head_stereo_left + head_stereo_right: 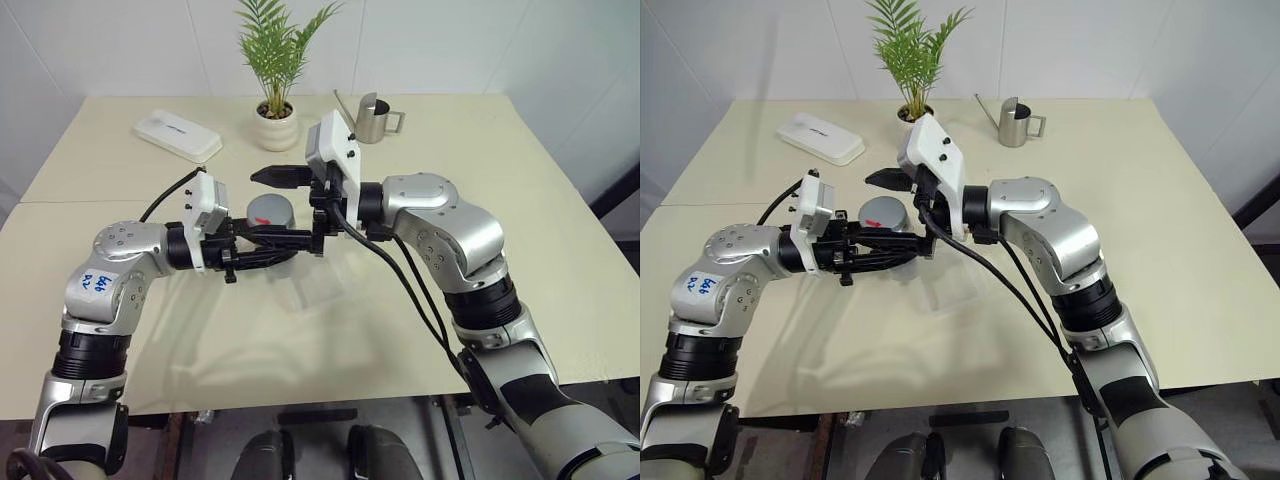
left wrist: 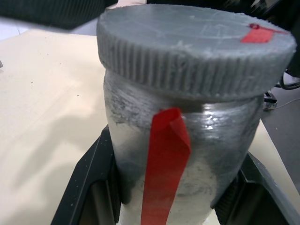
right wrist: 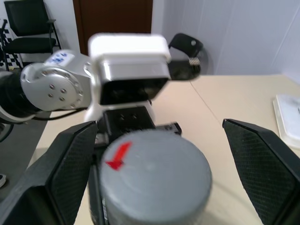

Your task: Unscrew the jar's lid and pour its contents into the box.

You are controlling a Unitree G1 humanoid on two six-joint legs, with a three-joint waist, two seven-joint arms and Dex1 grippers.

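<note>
We clamp the jar in our left jaws, lid on, contents unseen; our right jaws gape wide around the lid, not touching.

Looks like office or lab room to me. I see plain cream counter against bare white walls, potted palm as staged prop, black office chair and dark wooden door behind, grey floor.
</note>
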